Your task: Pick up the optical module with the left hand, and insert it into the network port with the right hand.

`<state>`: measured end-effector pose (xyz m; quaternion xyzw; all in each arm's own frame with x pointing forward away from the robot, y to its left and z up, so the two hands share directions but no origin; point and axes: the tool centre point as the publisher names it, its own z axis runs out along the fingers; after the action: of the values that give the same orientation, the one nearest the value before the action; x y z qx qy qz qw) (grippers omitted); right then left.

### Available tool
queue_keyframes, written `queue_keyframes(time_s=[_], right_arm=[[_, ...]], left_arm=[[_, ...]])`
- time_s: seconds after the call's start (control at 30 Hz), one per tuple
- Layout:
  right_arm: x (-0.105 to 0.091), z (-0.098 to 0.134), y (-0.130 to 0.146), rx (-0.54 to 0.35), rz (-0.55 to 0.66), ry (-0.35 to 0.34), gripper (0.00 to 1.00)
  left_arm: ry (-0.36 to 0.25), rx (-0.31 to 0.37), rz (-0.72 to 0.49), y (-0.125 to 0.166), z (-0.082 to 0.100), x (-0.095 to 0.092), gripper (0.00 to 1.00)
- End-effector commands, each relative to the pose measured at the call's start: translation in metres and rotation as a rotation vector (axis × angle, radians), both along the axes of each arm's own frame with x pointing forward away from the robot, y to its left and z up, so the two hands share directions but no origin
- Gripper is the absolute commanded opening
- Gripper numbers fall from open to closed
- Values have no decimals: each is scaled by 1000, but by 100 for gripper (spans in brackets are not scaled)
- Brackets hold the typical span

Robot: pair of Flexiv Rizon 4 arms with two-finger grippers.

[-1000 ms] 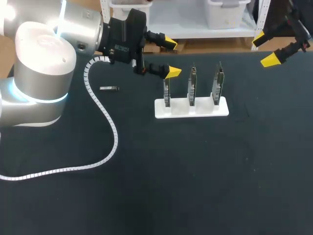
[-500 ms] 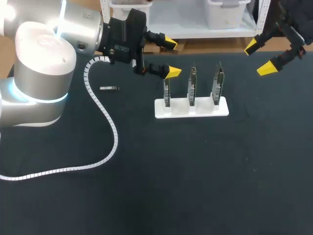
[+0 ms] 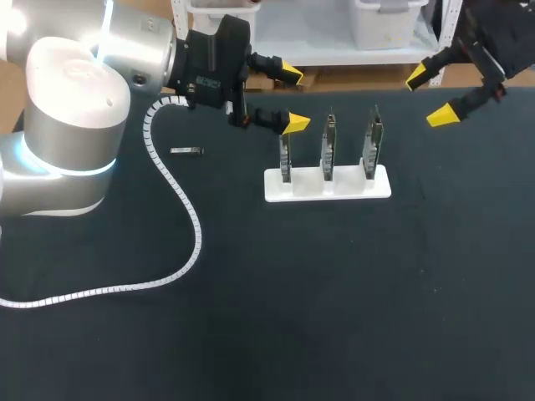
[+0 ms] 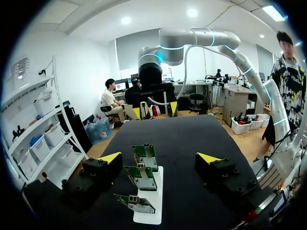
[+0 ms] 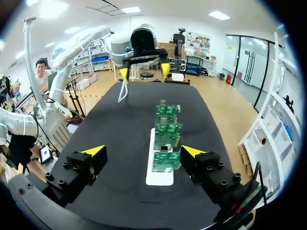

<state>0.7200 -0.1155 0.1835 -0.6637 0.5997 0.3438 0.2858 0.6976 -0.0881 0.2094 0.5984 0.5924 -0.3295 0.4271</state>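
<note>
Optical module (image 3: 186,151) lies untouched on the tabletop (image 3: 251,317), well apart from the white stand (image 3: 328,185) of port boards (image 3: 328,138). Beyond, the left fingers (image 3: 294,124) hang spread and empty, unmoved. Farthest out, the right fingers (image 3: 440,116), spread and empty too, are sliding in toward the stand, though the pickup hasn't begun.

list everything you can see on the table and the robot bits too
table: one, black top, under everything
optical module: one, small, dark and silver, flat on the table to the left of the base, apart from it
base: one, white, mid-table
circuit boards: three, green, upright in a row on the base
cable: one, white spiral wrap, trailing from the left arm across the table's left part
left gripper: black, yellow tips, open, empty, beside the leftmost board
right gripper: black, yellow tips, open, empty, over the far right edge
</note>
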Motion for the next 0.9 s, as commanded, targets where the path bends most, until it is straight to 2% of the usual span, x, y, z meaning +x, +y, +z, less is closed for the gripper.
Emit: queue_keyframes(time_s=[0.03,0.3,0.7,0.73,0.77,0.83,0.9], right_arm=[[7,3,-1,-1,3,0,100],[1,0,-12,-37,-21,16,100],[0,5,-11,-37,-25,22,100],[0,5,-11,-37,-25,22,100],[0,5,-11,-37,-25,22,100],[0,5,-11,-37,-25,22,100],[0,5,-11,-37,-25,22,100]], left_arm=[[1,5,4,-1,1,-1,100],[1,5,4,-1,1,-1,100],[1,5,4,-1,1,-1,100],[-11,-24,20,-3,3,5,100],[-38,10,-12,-5,6,10,100],[-46,42,-17,-2,13,15,100],[-74,88,-58,5,24,12,100]])
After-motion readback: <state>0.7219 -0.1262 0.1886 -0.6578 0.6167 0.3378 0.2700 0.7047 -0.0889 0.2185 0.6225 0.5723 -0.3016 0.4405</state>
